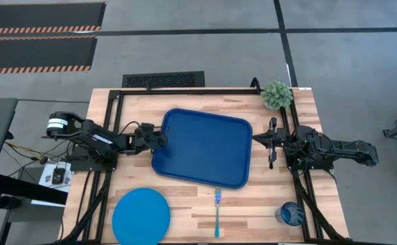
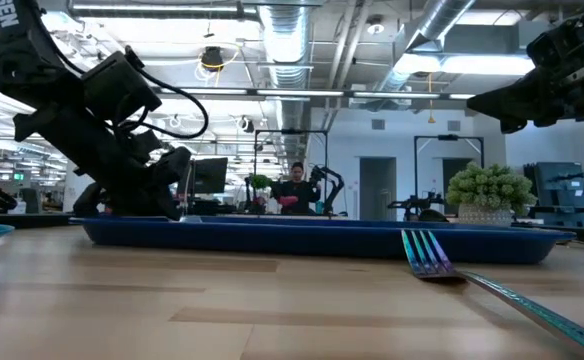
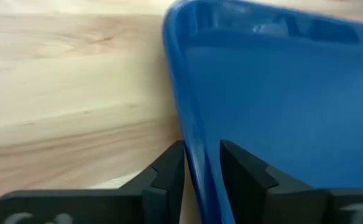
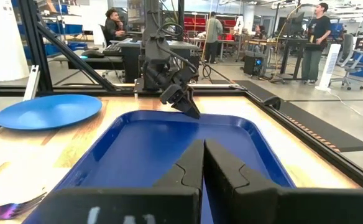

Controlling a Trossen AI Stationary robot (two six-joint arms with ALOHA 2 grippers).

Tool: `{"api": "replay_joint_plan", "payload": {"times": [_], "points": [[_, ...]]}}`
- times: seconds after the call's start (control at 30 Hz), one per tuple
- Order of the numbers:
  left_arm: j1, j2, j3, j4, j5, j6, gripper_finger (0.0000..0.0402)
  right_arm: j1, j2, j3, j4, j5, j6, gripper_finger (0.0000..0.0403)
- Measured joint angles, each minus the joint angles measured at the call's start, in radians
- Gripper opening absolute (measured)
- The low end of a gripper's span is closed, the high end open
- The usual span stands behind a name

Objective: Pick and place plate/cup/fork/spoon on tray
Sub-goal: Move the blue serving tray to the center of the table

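high view shows the tray lying near the middle of the wooden table, turned a little askew. the left hand is at the tray's left edge; in the left wrist view its fingers sit on either side of the raised rim, not pinching it. the right hand is just beside the tray's right edge, and in the right wrist view its fingers are pressed together with nothing between them, hovering over the tray's near rim.

the plate lies on the table at the front left, apart from the tray. the fork lies just in front of the tray's front edge, tines toward the tray; in the low view its tines show an iridescent sheen. the cup stands at the front right, near the table's edge. a thin, faint spoon appears to lie across the boards between fork and cup, though it is hard to make out. a small green plant sits at the far right corner. people show in the room behind.
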Motion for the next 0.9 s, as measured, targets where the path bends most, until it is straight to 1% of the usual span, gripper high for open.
{"api": "replay_joint_plan", "payload": {"times": [0.1, 0.2, 0.27, 0.33, 0.4, 0.47, 0.6, 0.7, 0.77, 0.87, 0.9], "points": [[0.014, -0.001, 0.000, 0.001, 0.035, 0.048, 0.0101, 0.000, 0.000, 0.000, 0.009, 0.003, 0.044, 0.0033], [0.047, -0.017, 0.000, -0.003, 0.092, 0.096, 0.0107, 0.000, 0.000, 0.000, 0.047, 0.017, 0.127, 0.0033], [0.075, -0.039, 0.000, -0.017, 0.128, 0.155, 0.0111, 0.003, 0.000, 0.000, 0.078, 0.016, 0.165, 0.0033], [0.107, -0.070, 0.000, -0.036, 0.182, 0.245, 0.0111, 0.002, 0.000, 0.001, 0.119, -0.007, 0.169, 0.0033], [0.140, -0.105, 0.000, -0.058, 0.233, 0.317, 0.0109, 0.003, -0.001, 0.009, 0.144, -0.053, 0.187, 0.0033], [0.168, -0.148, 0.000, -0.083, 0.268, 0.372, 0.0104, 0.003, 0.000, 0.028, 0.140, -0.058, 0.198, 0.0033], [0.208, -0.229, -0.014, -0.111, 0.325, 0.477, 0.0084, 0.002, 0.000, 0.036, 0.145, -0.013, 0.202, 0.0033], [0.234, -0.277, -0.043, -0.110, 0.385, 0.509, 0.0061, 0.001, 0.002, 0.031, 0.139, 0.031, 0.250, 0.0033], [0.243, -0.302, -0.069, -0.110, 0.420, 0.520, 0.0042, 0.000, 0.018, 0.031, 0.106, 0.069, 0.306, 0.0031], [0.246, -0.336, -0.116, -0.079, 0.466, 0.531, 0.0010, 0.004, 0.053, 0.032, 0.003, 0.153, 0.439, 0.0022], [0.246, -0.350, -0.129, -0.069, 0.484, 0.531, 0.0005, 0.006, 0.071, 0.036, -0.053, 0.182, 0.497, 0.0020]]}}
